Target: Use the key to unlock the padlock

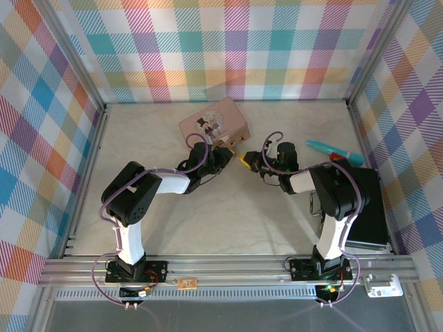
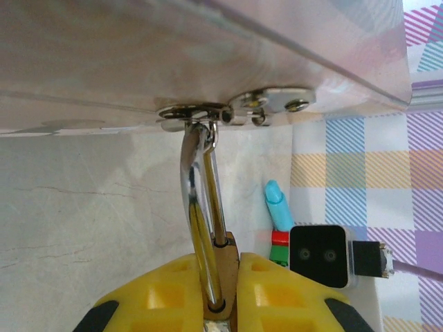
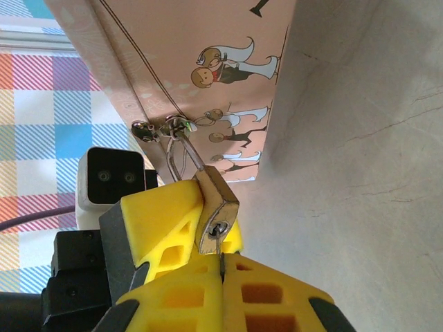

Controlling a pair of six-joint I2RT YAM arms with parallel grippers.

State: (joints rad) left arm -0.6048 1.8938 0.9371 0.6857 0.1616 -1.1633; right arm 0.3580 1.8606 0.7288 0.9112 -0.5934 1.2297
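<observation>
Above the pale tabletop, left claw clamps the padlock; right claw pinches the key at its keyhole.

No legible text, brand, number or sign anywhere.

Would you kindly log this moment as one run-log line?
phase: key in keyhole | left gripper: shut on padlock | right gripper: shut on key | shackle: through pink tin clasp
</observation>
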